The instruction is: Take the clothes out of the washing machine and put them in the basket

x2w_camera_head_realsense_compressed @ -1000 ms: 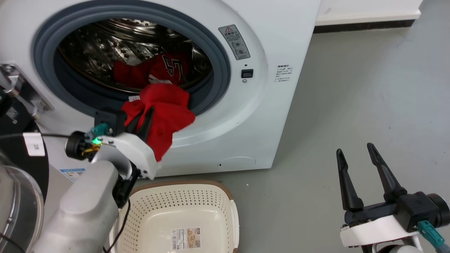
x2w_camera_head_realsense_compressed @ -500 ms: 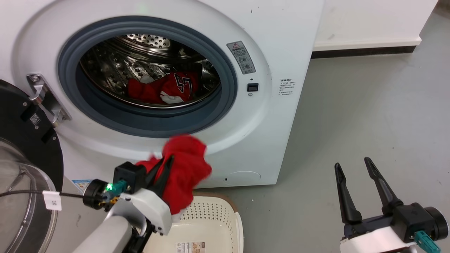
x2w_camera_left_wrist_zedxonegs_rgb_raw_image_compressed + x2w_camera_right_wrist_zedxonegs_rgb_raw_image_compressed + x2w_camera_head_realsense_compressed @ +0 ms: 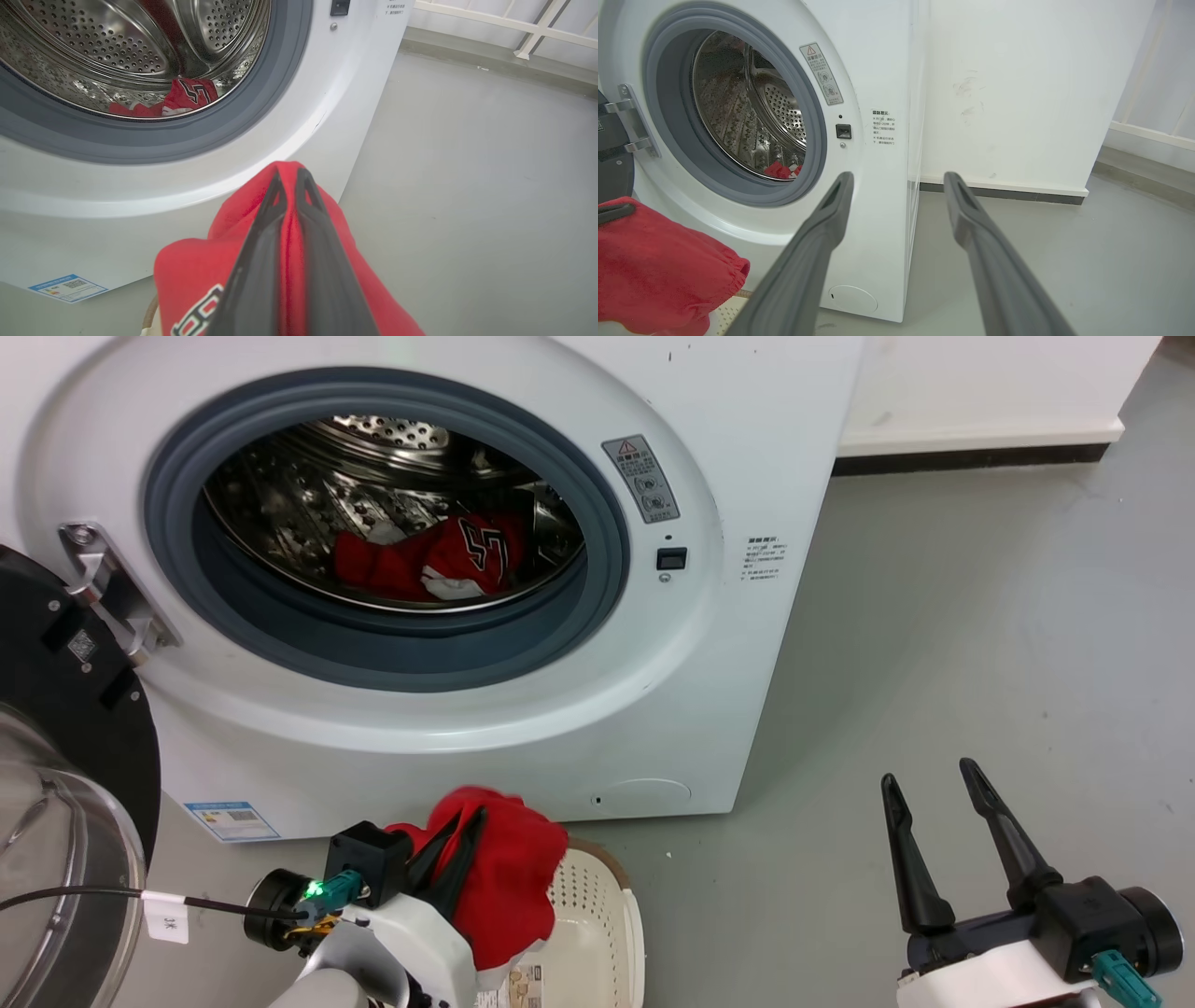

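Observation:
The white washing machine (image 3: 672, 691) stands with its porthole open. One red jersey (image 3: 439, 560) with a black-and-white number lies in the steel drum. My left gripper (image 3: 462, 826) is shut on a second red jersey (image 3: 509, 877), which hangs over the far part of the cream basket (image 3: 607, 915) on the floor in front of the machine. In the left wrist view the fingers (image 3: 261, 242) pinch a fold of the held jersey (image 3: 201, 270). My right gripper (image 3: 924, 779) is open and empty, low on the right over the floor.
The machine's black-framed glass door (image 3: 65, 756) hangs open at the left, close to my left arm. Grey floor (image 3: 980, 616) stretches right of the machine to a white wall with a dark skirting (image 3: 971, 457).
My left gripper has carried the red jersey from the porthole lip down to above the basket. The head camera has also shifted. The right gripper has stayed open in place.

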Tool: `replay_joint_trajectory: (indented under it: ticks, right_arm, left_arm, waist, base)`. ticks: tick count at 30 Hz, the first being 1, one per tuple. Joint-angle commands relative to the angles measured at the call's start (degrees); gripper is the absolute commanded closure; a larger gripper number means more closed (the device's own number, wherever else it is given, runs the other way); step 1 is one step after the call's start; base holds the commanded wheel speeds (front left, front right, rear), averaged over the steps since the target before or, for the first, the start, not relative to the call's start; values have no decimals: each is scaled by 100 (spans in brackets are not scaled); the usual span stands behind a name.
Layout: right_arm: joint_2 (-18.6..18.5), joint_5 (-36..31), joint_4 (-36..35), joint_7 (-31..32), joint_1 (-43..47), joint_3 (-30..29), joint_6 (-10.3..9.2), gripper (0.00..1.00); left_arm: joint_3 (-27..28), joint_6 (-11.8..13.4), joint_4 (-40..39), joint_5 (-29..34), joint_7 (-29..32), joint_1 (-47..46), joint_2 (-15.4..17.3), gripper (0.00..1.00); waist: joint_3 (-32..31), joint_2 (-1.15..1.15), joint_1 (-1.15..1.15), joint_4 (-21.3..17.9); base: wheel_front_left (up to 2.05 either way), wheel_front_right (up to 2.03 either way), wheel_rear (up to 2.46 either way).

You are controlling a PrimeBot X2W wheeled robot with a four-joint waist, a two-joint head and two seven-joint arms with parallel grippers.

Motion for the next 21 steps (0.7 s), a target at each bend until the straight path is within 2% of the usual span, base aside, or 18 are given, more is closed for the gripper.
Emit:
replay_joint_trajectory:
  ticks: [1,9,21]
  right_arm:
    - [12,-24,-9,-12,-115,1,-4,0]
    - [13,-53,-53,-12,-367,-42,-4,0]
    - [12,4,-204,-12,-1000,-131,-4,0]
  left_arm:
    - [-43,-30,99,51,-30,-15,-39,100]
    - [-86,-148,675,91,-154,-299,-195,100]
    - [-199,-541,1958,237,-364,-1087,-573,100]
  waist:
    - [137,0,0,-36]
    - [621,0,0,-111]
    - [1784,0,0,-287]
  base:
    - [0,0,0]
    - [0,0,0]
    - [0,0,0]
